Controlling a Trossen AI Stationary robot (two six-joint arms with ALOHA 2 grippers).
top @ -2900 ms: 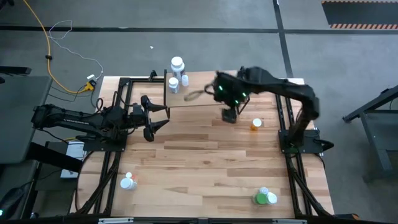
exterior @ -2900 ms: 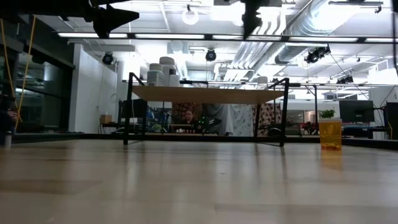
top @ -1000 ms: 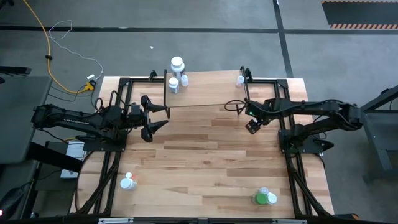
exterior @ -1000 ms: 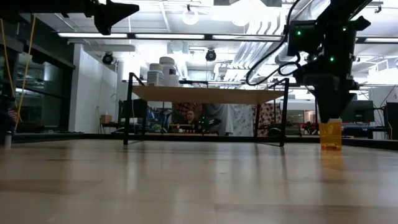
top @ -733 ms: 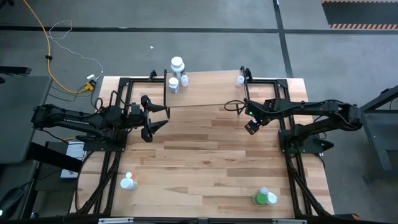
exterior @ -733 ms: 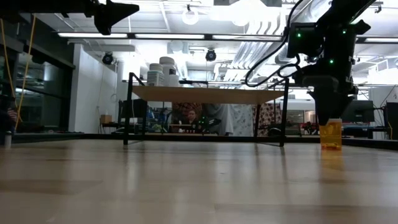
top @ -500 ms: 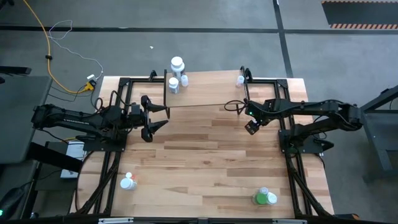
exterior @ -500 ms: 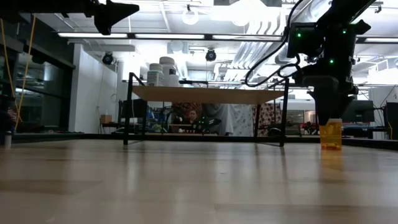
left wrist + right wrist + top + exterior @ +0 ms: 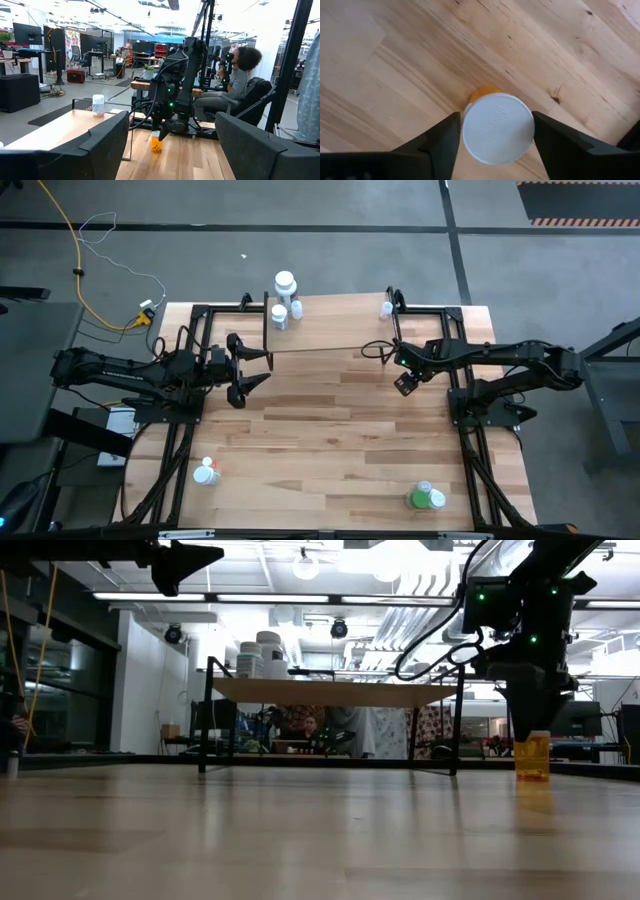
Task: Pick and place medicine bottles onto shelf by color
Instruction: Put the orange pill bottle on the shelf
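Left arm waits over the table's left side, left gripper (image 9: 243, 370) off the surface with fingers spread wide, holding nothing; the left wrist view shows its two dark fingers (image 9: 107, 142) well apart. Near the front left corner, a white bottle with a reddish band (image 9: 206, 472) stands on the tabletop (image 9: 320, 440). At the back, the shelf (image 9: 335, 691) carries white bottles at its left end: a taller white bottle (image 9: 285, 283) and two smaller ones (image 9: 280, 315) just beside it. A small pale bottle (image 9: 385, 308) sits at the shelf's right end; its colour is too small to tell. Right gripper (image 9: 404, 384) points straight down in front of the shelf's right side, over the orange bottle (image 9: 531, 755), which stands upright on the table. In the right wrist view its white cap (image 9: 498, 127) sits between the two fingers (image 9: 437, 142), which are close on either side of the cap, small gaps showing; can't tell if there is contact yet. Near the front right corner, a green bottle (image 9: 420, 500) lies with another white-capped bottle (image 9: 437, 499) touching it. A seated person (image 9: 239, 82) shows beyond the table in the left wrist view.
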